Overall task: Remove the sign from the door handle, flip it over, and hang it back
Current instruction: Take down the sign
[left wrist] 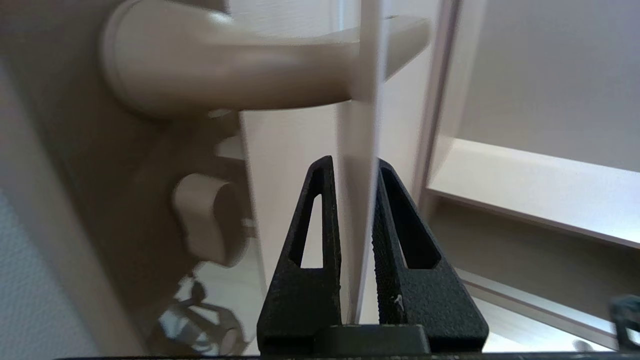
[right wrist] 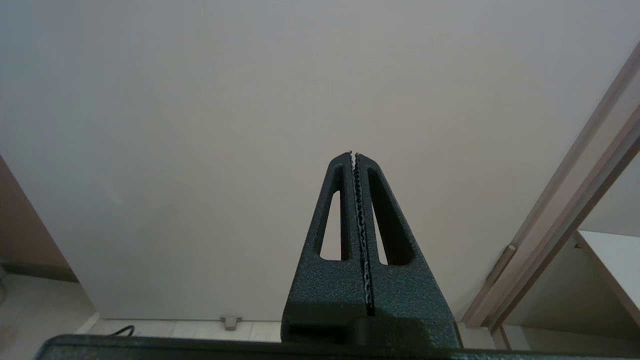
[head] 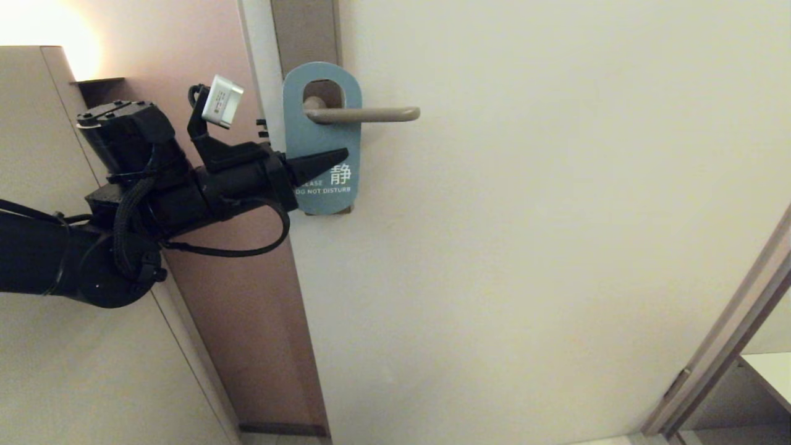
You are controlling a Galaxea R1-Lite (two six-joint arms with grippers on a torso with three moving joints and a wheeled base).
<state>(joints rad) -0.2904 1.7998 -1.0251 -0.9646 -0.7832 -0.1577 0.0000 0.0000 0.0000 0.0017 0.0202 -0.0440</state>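
The sign [head: 321, 139] hangs by its oval hole on the door handle [head: 371, 114], blue "DO NOT DISTURB" face outward. My left gripper [head: 343, 153] comes in from the left and is shut on the sign's lower half, one black finger lying across the blue face. In the left wrist view the sign [left wrist: 357, 150] shows edge-on, pinched between the two fingers of the left gripper [left wrist: 354, 167], and it runs up to the handle [left wrist: 225, 80]. My right gripper [right wrist: 353, 154] is shut on nothing, parked low and facing the bare door.
The pale door [head: 525, 247] fills most of the view, with a tall brown backplate [head: 306, 31] behind the handle. A lock knob [left wrist: 210, 225] sits below the handle. A beige cabinet side [head: 37, 154] stands at the left, and a door frame [head: 729, 334] slants at the right.
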